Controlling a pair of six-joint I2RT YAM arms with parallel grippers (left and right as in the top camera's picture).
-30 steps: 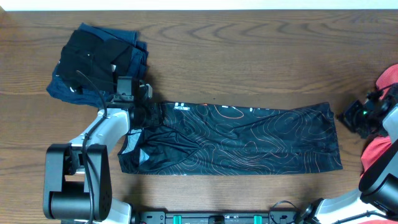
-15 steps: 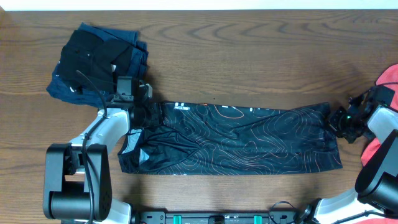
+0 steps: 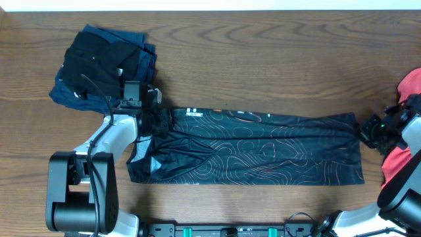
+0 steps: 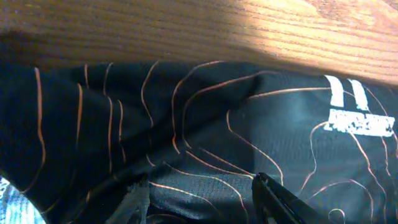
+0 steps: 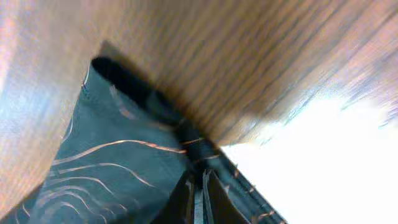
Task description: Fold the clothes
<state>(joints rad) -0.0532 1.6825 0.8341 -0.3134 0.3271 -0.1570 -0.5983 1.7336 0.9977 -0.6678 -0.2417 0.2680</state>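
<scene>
The black sports shirt (image 3: 263, 148) with thin orange contour lines lies as a long band across the table's front, folded lengthwise. My left gripper (image 3: 156, 122) is over its far left corner. In the left wrist view its fingers (image 4: 202, 183) are spread apart over the fabric (image 4: 186, 124), beside a white logo (image 4: 360, 118). My right gripper (image 3: 364, 130) is at the far right corner. In the right wrist view its fingers (image 5: 199, 177) are shut on the shirt's hem (image 5: 106, 155).
A pile of navy and black garments (image 3: 105, 66) sits at the back left. A coral-red garment (image 3: 409, 89) lies at the right edge, behind my right arm. Bare wooden table (image 3: 263, 59) lies behind the shirt.
My right gripper moved left onto the shirt's far right corner, shut on it and drew it right. The shirt now lies longer and tauter. The left arm has not moved.
</scene>
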